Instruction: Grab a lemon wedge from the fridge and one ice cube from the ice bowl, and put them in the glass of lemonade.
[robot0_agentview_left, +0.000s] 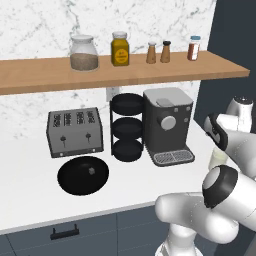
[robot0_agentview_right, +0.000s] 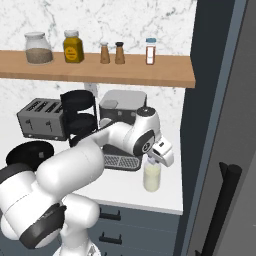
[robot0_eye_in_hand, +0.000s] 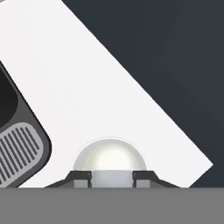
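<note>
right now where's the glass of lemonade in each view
Left base view: glass of lemonade at the right edge, partly behind the arm.
Right base view: right of centre, under the gripper.
Hand view: bottom centre, seen from above.
Shared landmark: the coffee machine drip tray beside it.

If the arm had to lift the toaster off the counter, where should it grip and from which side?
Judging by shape, the toaster is a wide box, likely broader than the jaws. Its narrow ends look best: come from above, fingers closing across the short side near a top edge, clear of the tiered black rack standing close on its right.
</note>
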